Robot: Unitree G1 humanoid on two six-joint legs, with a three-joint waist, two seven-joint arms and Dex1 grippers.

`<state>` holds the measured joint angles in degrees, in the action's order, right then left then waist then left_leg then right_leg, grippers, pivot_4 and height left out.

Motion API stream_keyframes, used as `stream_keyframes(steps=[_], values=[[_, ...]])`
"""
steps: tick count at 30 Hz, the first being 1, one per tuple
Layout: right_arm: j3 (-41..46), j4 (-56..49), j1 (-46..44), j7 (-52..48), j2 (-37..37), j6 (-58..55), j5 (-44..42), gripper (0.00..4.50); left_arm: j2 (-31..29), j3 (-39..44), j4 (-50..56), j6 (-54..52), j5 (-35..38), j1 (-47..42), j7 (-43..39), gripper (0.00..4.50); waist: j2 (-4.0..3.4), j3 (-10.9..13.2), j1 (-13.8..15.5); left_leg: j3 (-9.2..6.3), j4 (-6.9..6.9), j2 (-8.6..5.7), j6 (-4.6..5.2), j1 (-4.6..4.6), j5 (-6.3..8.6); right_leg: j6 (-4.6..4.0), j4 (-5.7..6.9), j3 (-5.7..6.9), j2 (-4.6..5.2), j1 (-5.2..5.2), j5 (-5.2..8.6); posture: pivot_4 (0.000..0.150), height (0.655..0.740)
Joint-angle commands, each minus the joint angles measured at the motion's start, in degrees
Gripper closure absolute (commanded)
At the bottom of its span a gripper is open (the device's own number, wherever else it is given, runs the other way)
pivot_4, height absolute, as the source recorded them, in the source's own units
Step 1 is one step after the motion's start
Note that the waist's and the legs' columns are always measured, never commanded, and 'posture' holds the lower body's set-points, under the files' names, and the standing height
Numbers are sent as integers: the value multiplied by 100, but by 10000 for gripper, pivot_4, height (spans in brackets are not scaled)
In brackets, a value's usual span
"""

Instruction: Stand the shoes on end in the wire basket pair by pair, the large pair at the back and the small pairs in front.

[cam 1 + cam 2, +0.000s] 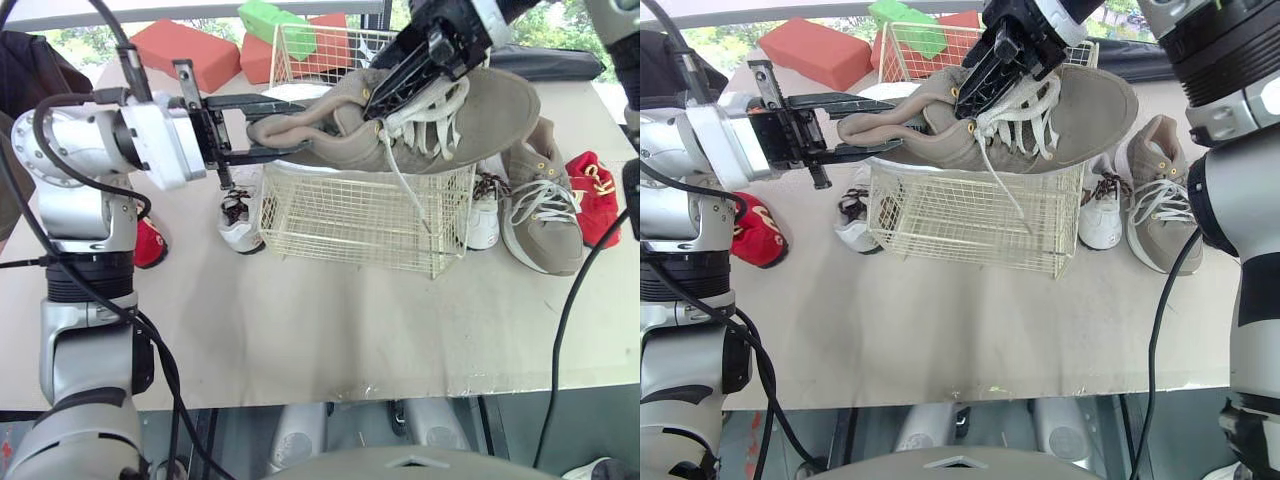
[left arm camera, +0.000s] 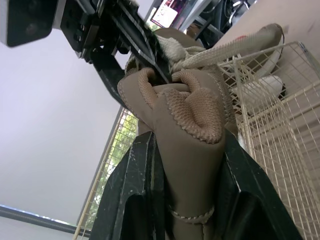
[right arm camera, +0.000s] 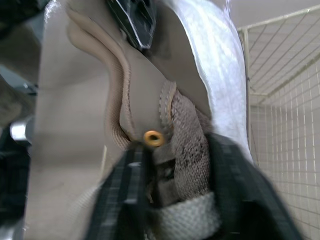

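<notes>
Big tan shoe (image 1: 480,115) over wire basket (image 1: 370,225); left gripper (image 1: 270,128) clamps heel, right gripper (image 1: 390,90) apparently pinches lace flap.

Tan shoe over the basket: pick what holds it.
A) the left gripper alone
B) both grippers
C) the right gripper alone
B: the left gripper clamps the tan shoe at its heel, and the right gripper grips it at the lace area, above the basket.
</notes>
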<state>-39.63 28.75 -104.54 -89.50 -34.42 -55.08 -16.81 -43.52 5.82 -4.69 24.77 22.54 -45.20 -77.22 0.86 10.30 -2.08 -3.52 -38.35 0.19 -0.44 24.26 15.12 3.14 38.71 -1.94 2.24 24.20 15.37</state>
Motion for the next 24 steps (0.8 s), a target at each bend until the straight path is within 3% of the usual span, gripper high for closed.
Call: stream_keyframes(steps=[1,3,4,7,10,14,17,22,24], values=[[-220,-59,-12,-300,-91,397,-30,43924,-51,206,151,104,34,-84,309,36028,0,0,8,-3,-3,0,0,0,0,0,5,3,0,0,0,1500,7400],[-176,-160,28,-300,-188,651,-213,44685,-108,401,265,-394,252,52,602,36028,0,0,6,-9,-7,0,0,-1,0,0,10,8,0,0,0,1500,7400],[-137,-186,39,-300,-230,716,-310,45000,-135,484,353,-674,372,126,748,26565,0,0,4,-10,-11,0,0,-2,0,0,10,9,0,0,0,1500,7400],[105,-218,132,-300,-344,876,-551,45000,-233,698,800,-1877,880,425,1299,14538,0,0,6,-16,-13,0,0,-2,0,0,14,11,1,0,0,1500,7400],[854,-375,325,-300,-598,540,-1407,45000,-409,1397,1619,-4195,2482,1359,2605,356,0,0,-34,-47,-11,6,1,-2,0,0,19,10,4,0,0,1500,7400],[1981,-361,556,-273,-723,-309,-2271,45000,-217,2340,2500,-5378,3668,2499,4115,356,-4,3,-58,-71,1,9,1,-3,0,0,15,8,9,8,1,1500,7400],[2792,-294,750,242,-544,-686,-2520,45000,-54,2643,3255,-5762,4244,3222,4696,356,-7,4,-44,-72,6,5,0,-2,0,0,17,-4,9,29,1,1500,7400],[5016,3,1109,3022,631,-155,-3033,45000,439,2728,4566,-5728,4512,4564,5114,356,6,-4,-23,-36,1,1,-1,-29,0,-1,30,-41,10,18,-1,1500,7400],[5446,-177,1264,3786,1121,457,-2963,45000,574,2692,4887,-5659,4553,4827,5277,356,6,-4,-13,-22,-3,0,-1,-42,0,-2,48,-53,12,15,-5,1500,7400]])
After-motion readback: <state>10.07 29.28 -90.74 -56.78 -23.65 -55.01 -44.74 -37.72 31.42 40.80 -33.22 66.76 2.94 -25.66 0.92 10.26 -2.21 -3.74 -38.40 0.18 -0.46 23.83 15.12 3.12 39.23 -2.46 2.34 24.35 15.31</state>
